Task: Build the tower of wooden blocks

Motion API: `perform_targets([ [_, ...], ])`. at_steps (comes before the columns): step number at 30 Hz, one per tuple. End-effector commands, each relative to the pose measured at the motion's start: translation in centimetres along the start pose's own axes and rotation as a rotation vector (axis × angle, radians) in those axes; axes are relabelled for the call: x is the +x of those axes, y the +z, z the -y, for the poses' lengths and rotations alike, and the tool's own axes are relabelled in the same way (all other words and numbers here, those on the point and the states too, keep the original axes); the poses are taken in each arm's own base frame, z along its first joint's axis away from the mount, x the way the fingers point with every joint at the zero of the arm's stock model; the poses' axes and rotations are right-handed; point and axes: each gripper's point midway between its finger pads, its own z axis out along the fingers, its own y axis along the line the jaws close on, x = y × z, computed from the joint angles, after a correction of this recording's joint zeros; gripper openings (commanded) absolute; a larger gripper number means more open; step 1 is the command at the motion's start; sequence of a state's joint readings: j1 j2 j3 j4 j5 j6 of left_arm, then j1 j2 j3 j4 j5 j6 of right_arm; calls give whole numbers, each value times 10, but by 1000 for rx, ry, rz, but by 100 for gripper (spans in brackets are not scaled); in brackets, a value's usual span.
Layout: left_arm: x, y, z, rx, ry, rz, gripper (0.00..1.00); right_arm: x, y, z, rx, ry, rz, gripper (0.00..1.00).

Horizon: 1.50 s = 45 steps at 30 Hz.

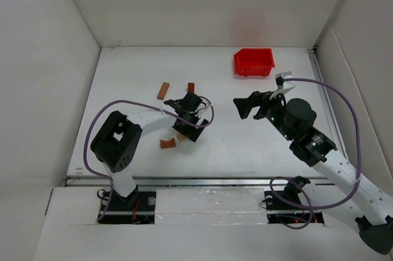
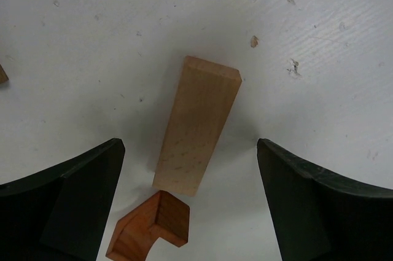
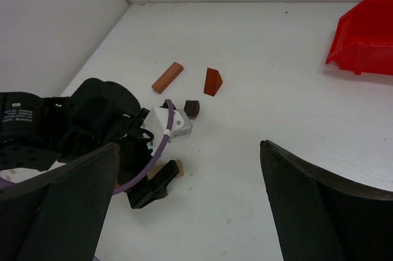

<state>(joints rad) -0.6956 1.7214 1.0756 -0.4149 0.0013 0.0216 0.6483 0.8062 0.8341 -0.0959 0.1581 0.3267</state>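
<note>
Two pieces in close-up from the left wrist only: a fine-grained tan wooden bar (image 2: 198,126) lying flat, and a reddish-brown wooden arch block (image 2: 150,228) just off its near end. Overhead, the tan bar largely hidden beneath the left gripper (image 1: 189,106), the arch block in plain view, both well to the near left of the red plastic bin (image 1: 253,62). Plain from the right wrist alone: a reddish wooden wedge (image 3: 212,81) and a dark brown wooden cube (image 3: 192,109), beside a flat reddish-brown bar (image 3: 167,77), all left of the bin. Left arm sharply bent at the elbow, wrist pointing down, jaws apart astride the tan bar, touching nothing. Right gripper (image 1: 242,106) aimed left, jaws spread wide, holding nothing.
</note>
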Motion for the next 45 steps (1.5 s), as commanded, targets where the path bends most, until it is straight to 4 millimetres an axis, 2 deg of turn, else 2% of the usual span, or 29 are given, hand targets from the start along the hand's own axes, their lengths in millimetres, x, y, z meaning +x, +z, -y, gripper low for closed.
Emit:
perform_targets([
  [1,-12,4,-6,-25,18,26,82,-14,-2,-2,-9,-8,55,100],
  [4,-9,9,-6,-27,20,9,77,-15,-3,-2,-12,-9,59,100],
  [6,-7,11,-4,-17,23,-5,63,-15,-4,-2,-15,-8,63,100],
  [13,-14,0,6,47,25,27,29,-16,-3,-2,-9,-8,63,100],
  [16,-35,-18,5,40,16,82,4,-18,-5,-1,-5,-5,70,100],
  [17,-51,-31,2,21,-1,119,0,-19,-5,-1,-3,0,74,100],
  [18,-60,-38,1,11,-9,141,0,-20,-6,0,4,15,78,100],
  [19,-69,-44,-14,-76,-24,160,0,-23,-7,-1,0,22,89,100],
  [20,-91,-58,-24,-106,-50,205,0,-20,-6,-1,-3,22,88,100],
  [22,-101,-72,-53,-148,-109,213,0,-19,-5,-1,-6,24,89,100],
  [23,-119,-90,-68,-171,-135,273,0,-19,-4,2,5,24,90,100],
  [24,-126,-97,-83,-193,-158,299,0,-18,-3,2,4,26,88,100],
  [25,-127,-105,-117,-259,-217,319,1,-17,-3,2,1,28,85,100],
  [26,-136,-111,-138,-306,-243,355,2,-15,-1,1,0,27,75,100],
  [27,-137,-112,-158,-345,-253,359,0,-14,1,2,-4,29,74,100],
  [28,-132,-111,-189,-379,-299,352,0,-15,1,0,-11,27,74,100],
  [29,-138,-100,-203,-357,-306,322,0,-11,4,0,-14,29,62,100],
  [31,-143,-92,-224,-319,-328,287,0,-7,5,0,-18,32,49,100],
  [32,-146,-83,-245,-301,-352,260,0,-7,6,3,-8,30,49,100],
  [35,-157,-74,-268,-285,-408,250,0,-8,9,1,-17,35,62,100],
  [39,-167,-64,-262,-228,-402,268,9,-9,11,5,-5,36,67,100],
  [45,-159,-39,-243,-117,-372,228,18,-7,14,6,-5,38,59,100],
])
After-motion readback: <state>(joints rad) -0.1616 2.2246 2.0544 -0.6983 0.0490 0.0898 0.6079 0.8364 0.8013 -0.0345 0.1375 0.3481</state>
